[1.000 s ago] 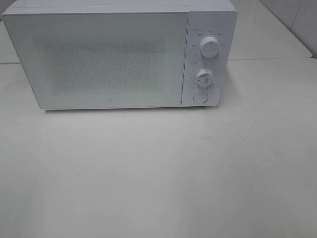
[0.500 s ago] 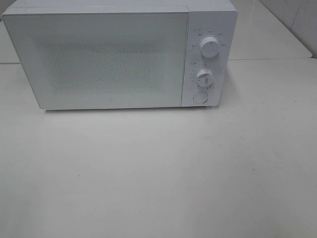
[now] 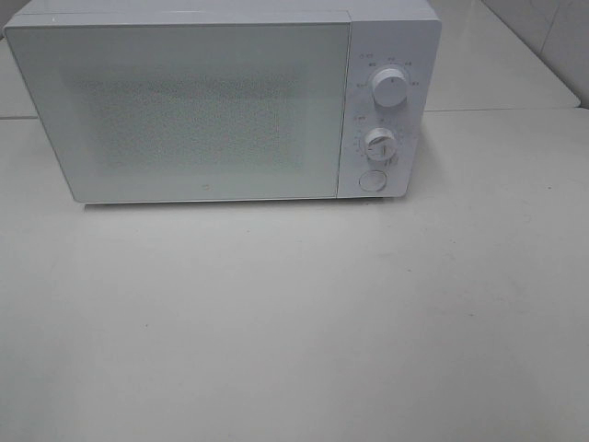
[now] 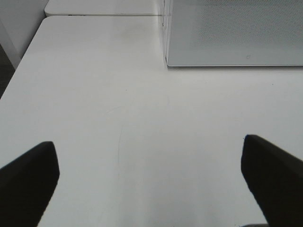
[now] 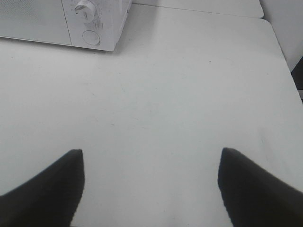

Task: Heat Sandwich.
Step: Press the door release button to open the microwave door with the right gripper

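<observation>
White worktop [image 3: 294, 322] carries a microwave [image 3: 202, 110], door shut, and both the left pincer [image 4: 147, 142] and right pincer [image 5: 150, 152] hover over it spread open and empty, probably parked clear of the door; the sandwich shows in no view.

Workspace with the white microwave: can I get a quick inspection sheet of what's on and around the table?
Surface: pale table, faint scuffs.
Job's things: white microwave, door shut; sandwich not seen in any view.
Clutter: nothing seen.
Grippers: left gripper open, holding nothing; right gripper open, holding nothing; both above the table.
Cables: nothing seen.
Surroundings: second table behind the microwave; wall at far right.
</observation>
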Controlling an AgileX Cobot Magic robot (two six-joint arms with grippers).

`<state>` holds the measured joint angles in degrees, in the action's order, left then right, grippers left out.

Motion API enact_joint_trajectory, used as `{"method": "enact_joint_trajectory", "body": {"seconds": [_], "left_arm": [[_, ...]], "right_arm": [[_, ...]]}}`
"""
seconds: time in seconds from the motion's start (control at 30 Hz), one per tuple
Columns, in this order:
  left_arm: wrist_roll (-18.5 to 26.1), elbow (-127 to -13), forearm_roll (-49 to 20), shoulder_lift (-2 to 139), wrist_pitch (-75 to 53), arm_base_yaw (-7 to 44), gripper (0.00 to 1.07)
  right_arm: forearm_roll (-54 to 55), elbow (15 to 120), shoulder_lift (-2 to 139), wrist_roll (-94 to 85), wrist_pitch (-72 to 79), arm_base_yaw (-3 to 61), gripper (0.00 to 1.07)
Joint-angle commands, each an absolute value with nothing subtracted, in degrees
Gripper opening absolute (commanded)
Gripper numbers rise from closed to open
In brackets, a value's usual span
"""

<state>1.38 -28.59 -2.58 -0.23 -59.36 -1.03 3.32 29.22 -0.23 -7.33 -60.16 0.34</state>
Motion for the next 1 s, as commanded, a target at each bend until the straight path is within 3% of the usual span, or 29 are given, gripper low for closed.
{"method": "enact_joint_trajectory", "body": {"seconds": [0.03,0.5,1.0], "left_arm": [[1.43,-28.30,-2.64,-1.49,-59.01,-1.26,1.03],[1.43,-28.30,-2.64,-1.49,-59.01,-1.26,1.03],[1.43,-28.30,-2.64,-1.49,-59.01,-1.26,1.03]], "right_arm": [[3.27,29.22,-1.78,-7.39,-59.47,-0.11,0.76],[3.32,29.56,-1.60,-7.16,-58.79,-0.06,0.76],[3.50,28.53,16.44,1.78,-35.81,-0.06,0.76]]}}
